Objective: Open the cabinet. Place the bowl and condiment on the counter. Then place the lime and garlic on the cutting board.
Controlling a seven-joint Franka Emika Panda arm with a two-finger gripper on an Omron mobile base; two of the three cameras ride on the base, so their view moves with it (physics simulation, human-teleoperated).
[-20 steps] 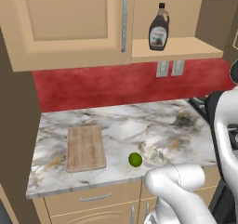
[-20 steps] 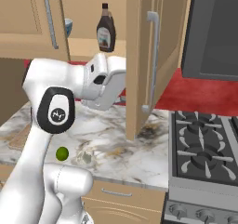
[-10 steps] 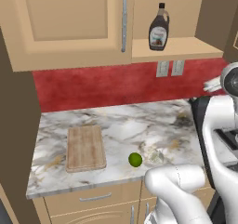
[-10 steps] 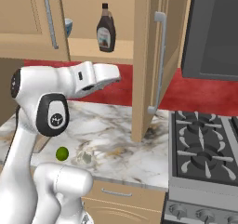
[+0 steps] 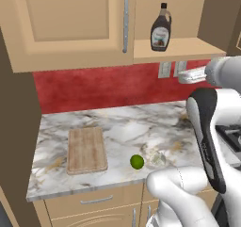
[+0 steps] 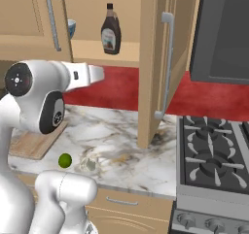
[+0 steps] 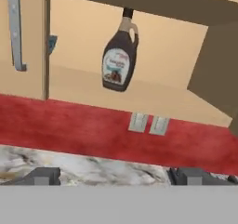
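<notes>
The cabinet [image 6: 155,58] has its right door swung wide open, edge-on toward the right base camera, with the long silver handle [image 6: 166,65] on its face; the left door [image 5: 70,23] is shut. On the exposed shelf the condiment [image 5: 161,28] stands upright, and in the hand view it sits near the middle, above the red backsplash [image 7: 93,130] and two wall sockets [image 7: 148,124]. A sliver of the bowl [image 6: 71,28] peeks out at the far left of the shelf, mostly hidden behind the closed door.

Below, on the counter [image 5: 117,122], the cutting board [image 5: 86,149] lies flat to the left. The lime [image 5: 137,162] rests on the marble near the front edge, right of the board and apart from it, and the garlic [image 5: 156,158] sits just beside the lime on its right, hard to pick out against the veins.

The gripper [image 7: 114,175] is raised over the counter, level with the backsplash, facing the shelf. Its fingers [image 7: 44,175] stand wide apart, holding nothing
</notes>
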